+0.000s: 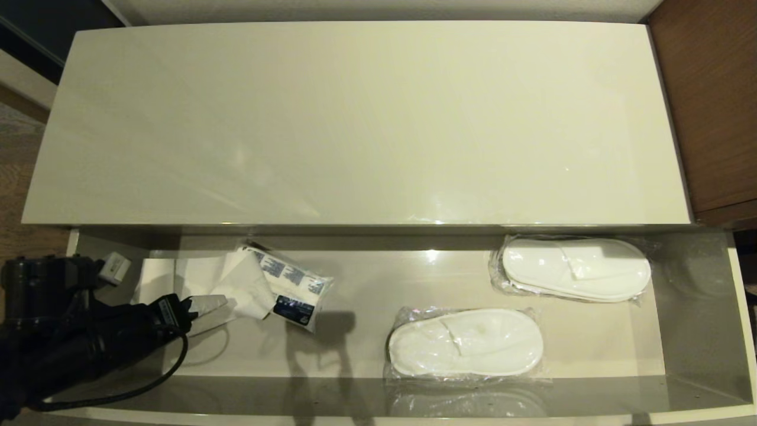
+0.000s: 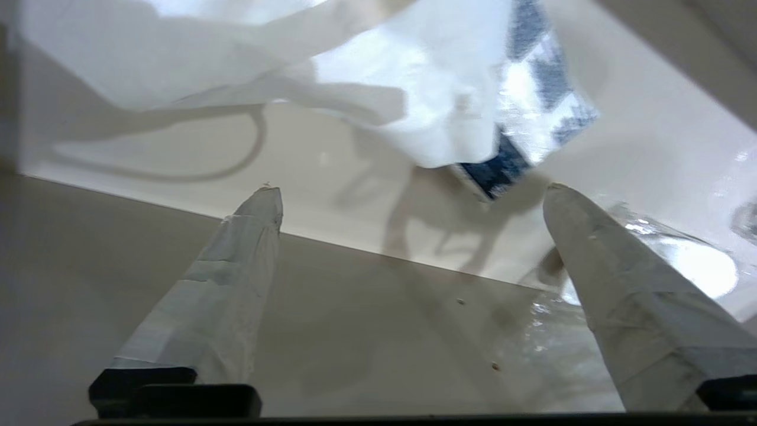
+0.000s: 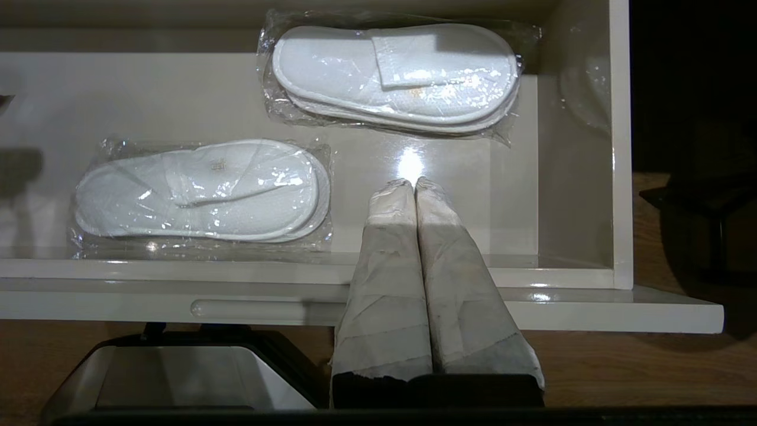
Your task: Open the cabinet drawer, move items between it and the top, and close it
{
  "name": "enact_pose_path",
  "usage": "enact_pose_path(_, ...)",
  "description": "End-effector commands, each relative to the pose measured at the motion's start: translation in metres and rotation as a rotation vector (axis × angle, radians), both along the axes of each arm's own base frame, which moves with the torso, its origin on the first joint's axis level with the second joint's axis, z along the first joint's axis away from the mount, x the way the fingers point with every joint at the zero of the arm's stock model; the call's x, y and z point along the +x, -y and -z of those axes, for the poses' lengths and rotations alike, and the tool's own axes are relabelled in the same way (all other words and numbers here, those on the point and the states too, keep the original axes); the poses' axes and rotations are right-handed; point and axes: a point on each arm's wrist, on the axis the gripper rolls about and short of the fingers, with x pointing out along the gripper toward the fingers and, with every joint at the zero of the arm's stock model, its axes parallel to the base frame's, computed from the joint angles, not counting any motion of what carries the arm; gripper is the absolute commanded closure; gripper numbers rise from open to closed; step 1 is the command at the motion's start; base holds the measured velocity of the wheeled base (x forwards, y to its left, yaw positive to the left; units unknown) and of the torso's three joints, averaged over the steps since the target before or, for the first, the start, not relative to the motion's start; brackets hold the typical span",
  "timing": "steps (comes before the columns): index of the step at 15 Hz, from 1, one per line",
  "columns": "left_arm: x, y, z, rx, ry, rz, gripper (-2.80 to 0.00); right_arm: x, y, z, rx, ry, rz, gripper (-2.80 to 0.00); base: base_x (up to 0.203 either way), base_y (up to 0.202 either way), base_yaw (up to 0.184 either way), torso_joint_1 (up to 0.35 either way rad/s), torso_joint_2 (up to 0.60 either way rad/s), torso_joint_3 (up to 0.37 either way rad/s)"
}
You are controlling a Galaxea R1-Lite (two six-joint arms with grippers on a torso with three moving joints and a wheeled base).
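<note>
Drawer (image 1: 698,331) pulled fully open below the top (image 1: 355,124), which is bare and glossy. Inside drawer: paper roll (image 1: 284,287) at 9 o'clock side, blue-printed wrapper, loose white tail trailing toward the left wall. Wrapped slipper pair (image 1: 465,342) near centre, toward 6 o'clock; second slipper pair (image 1: 575,269) at 3 o'clock side, toward the back, apart from the first. Left hand (image 1: 208,306) low in the drawer's 9 o'clock end, just beside the roll's tail, fingers (image 2: 236,284) spread wide, nothing between them. Right hand (image 3: 414,186) parked in front of the drawer's 3 o'clock end, fingers pressed together, empty. Brown wooden furniture (image 1: 709,106) at 2 o'clock beside the cabinet.
</note>
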Motion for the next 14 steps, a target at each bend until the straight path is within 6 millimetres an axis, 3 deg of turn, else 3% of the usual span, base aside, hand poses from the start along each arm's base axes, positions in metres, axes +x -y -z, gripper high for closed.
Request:
enact_pose_path(1, 0.011, -0.002, 0.001, -0.002, -0.002, -0.007, -2.8, 0.0, 0.0, 0.0, 0.0, -0.002, 0.0, 0.0, 0.0, 0.0, 0.0, 0.0, 0.0, 0.0)
enact_pose_path(5, 0.023, -0.01, -0.016, 0.069, 0.07, -0.103, -2.8, 0.0, 0.0, 0.0, 0.001, -0.002, -0.001, 0.0, 0.0, 0.0, 0.0, 0.0, 0.0, 0.0)
enact_pose_path(10, 0.038, -0.019, -0.008, 0.121, 0.034, -0.207, -2.8, 0.0, 0.0, 0.0, 0.006, -0.002, 0.0, 0.0, 0.0, 0.0, 0.0, 0.0, 0.0, 0.0)
enact_pose_path(14, 0.039, -0.025, -0.021, 0.126, 0.079, -0.233, -2.8, 0.0, 0.0, 0.0, 0.006, -0.002, 0.002, 0.0, 0.0, 0.0, 0.0, 0.0, 0.0, 0.0)
